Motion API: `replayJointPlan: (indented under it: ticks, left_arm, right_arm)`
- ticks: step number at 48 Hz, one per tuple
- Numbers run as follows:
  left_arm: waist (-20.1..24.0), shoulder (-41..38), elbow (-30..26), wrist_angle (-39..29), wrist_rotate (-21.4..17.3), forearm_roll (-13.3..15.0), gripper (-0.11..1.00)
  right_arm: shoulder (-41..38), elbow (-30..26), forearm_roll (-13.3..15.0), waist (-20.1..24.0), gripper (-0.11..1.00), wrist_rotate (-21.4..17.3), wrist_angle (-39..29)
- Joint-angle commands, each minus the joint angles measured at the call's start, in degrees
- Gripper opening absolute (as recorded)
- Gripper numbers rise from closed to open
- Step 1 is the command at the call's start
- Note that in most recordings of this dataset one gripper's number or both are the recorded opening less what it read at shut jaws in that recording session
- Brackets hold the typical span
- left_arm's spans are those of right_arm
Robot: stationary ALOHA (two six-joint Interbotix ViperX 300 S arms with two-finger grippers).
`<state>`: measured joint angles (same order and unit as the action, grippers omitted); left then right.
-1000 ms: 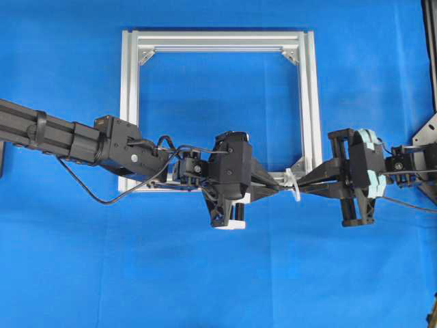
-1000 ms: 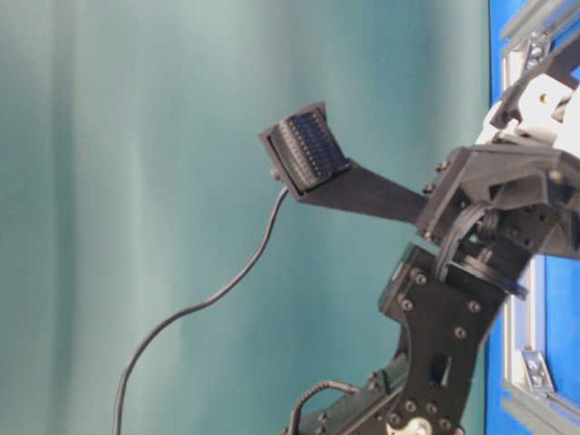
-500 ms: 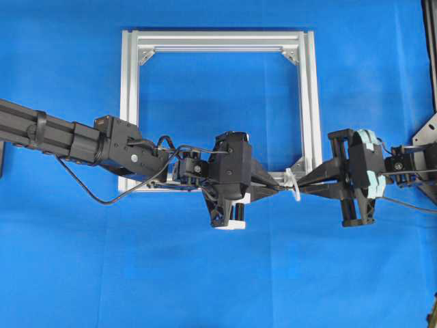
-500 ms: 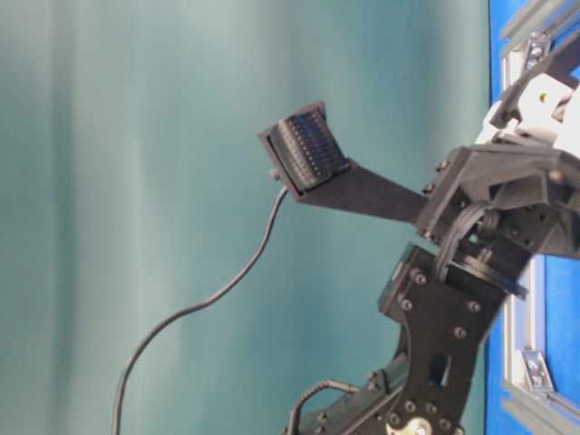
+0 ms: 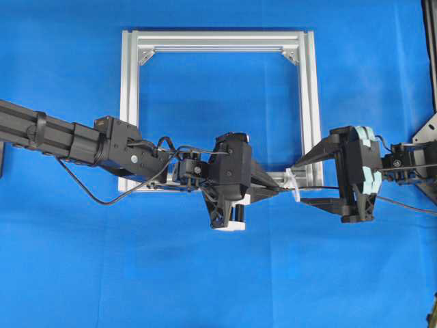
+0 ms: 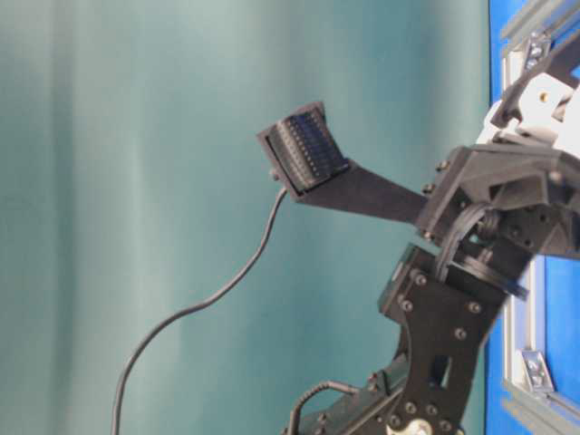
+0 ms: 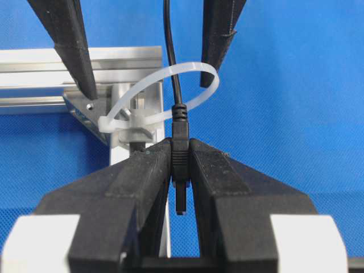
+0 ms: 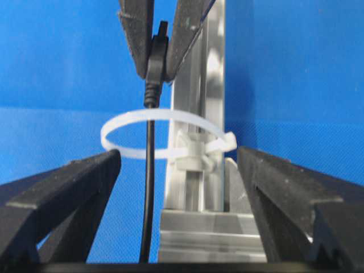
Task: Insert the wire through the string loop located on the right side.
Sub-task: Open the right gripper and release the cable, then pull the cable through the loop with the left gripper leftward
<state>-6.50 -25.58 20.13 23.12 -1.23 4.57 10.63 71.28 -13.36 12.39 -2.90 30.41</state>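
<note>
1. Left wrist view: we see our left hand (image 7: 180,170) clamped tight on the wire's (image 7: 172,68) plug.
2. From the plug, the wire runs through the loop (image 7: 165,96), which sticks out from the frame (image 7: 79,62) corner.
3. Right wrist view: our right hand (image 8: 177,187) stands spread wide, holding nothing, its fingers (image 8: 62,187) either side of the loop (image 8: 165,133) and wire (image 8: 149,187).
4. Overhead, both hands meet at the frame's lower right corner on the blue desk (image 5: 218,287).

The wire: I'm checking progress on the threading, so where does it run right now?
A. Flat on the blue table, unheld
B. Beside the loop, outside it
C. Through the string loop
C: the wire passes through the string loop, its plug clamped in the left tool.
</note>
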Motion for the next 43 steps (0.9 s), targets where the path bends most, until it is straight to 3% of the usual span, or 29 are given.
replayJointPlan:
  ticks: [1, 22, 43]
  left_arm:
    - [-0.1, 1.4, -1.1, 0.3, 0.0, -0.2, 0.08]
    - [0.3, 4.1, 2.5, 0.2, -0.4, -0.2, 0.08]
    - [0.0, 16.5, 20.0, 2.8, 0.3, -0.2, 0.08]
  right_arm:
    - [0.7, -0.5, -0.1, 0.0, 0.94, 0.1, 0.2]
    - [0.7, -0.5, -0.1, 0.0, 0.94, 0.2, 0.2]
    - [0.7, -0.5, 0.1, 0.0, 0.94, 0.3, 0.2]
